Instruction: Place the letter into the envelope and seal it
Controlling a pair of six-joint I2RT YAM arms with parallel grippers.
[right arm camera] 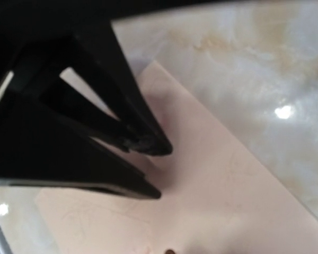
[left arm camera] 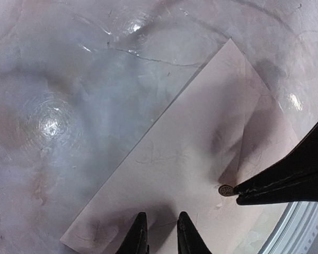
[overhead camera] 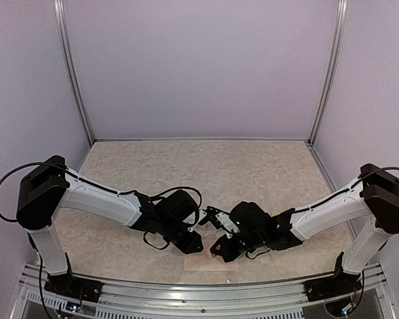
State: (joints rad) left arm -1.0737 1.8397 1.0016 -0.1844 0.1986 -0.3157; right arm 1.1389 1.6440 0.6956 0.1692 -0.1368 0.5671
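"How many arms?"

"Two: the left arm (overhead camera: 100,199) and the right arm (overhead camera: 326,216). Each ends in one claw, so two claws, the left claw (left arm camera: 160,217) and the right claw (left arm camera: 238,193)."

"Fingers?"

"Two fingers (left arm camera: 139,233) on each claw, four in all."

"And paper?"

"One envelope (left arm camera: 175,159), a single pale pink rectangle. I count no second sheet."

"Anything small?"

"One small round disc (left arm camera: 226,189), gold-brown."

"Surfaces?"

"One marbled counter (overhead camera: 253,166) under everything."
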